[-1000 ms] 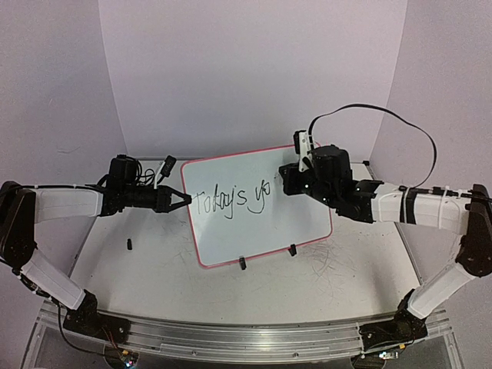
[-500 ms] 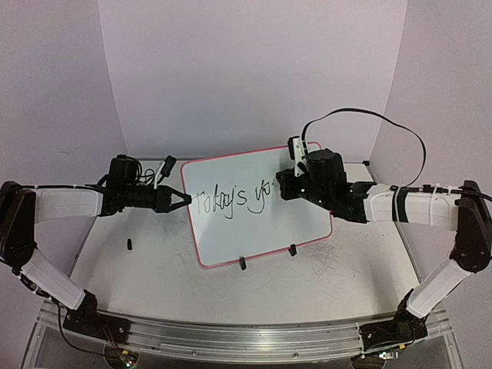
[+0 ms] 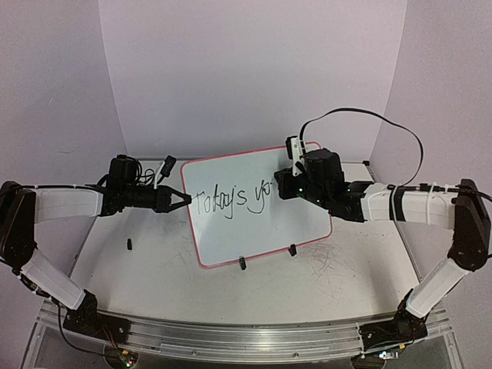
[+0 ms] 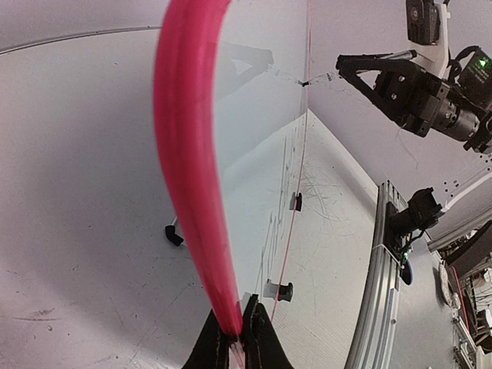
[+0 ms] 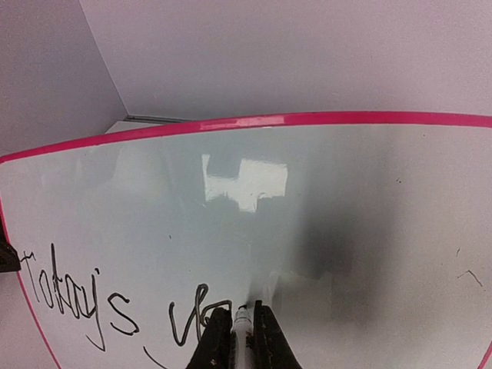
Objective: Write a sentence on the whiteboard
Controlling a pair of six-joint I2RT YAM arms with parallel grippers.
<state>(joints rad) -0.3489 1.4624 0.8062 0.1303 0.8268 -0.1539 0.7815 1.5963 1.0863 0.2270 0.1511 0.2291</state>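
Observation:
The whiteboard (image 3: 269,223) stands tilted on two black clip feet mid-table; its pink rim (image 4: 184,154) fills the left wrist view. My left gripper (image 3: 181,200) is shut on the board's left edge (image 4: 231,327). The sentence (image 3: 231,201) reads "Today's yo" in black script, also in the right wrist view (image 5: 77,296). My right gripper (image 3: 281,184) is shut on a white marker (image 5: 243,327), its tip touching the board just right of the last letter.
A small black cap (image 3: 130,245) lies on the table left of the board. Grey scribble marks (image 3: 330,265) cover the table at the right. Purple walls close in behind and at both sides. The metal rail (image 3: 231,338) runs along the near edge.
My right gripper with the marker has moved slightly down along the board, and the stroke after "y" has grown. The left arm and board have not moved.

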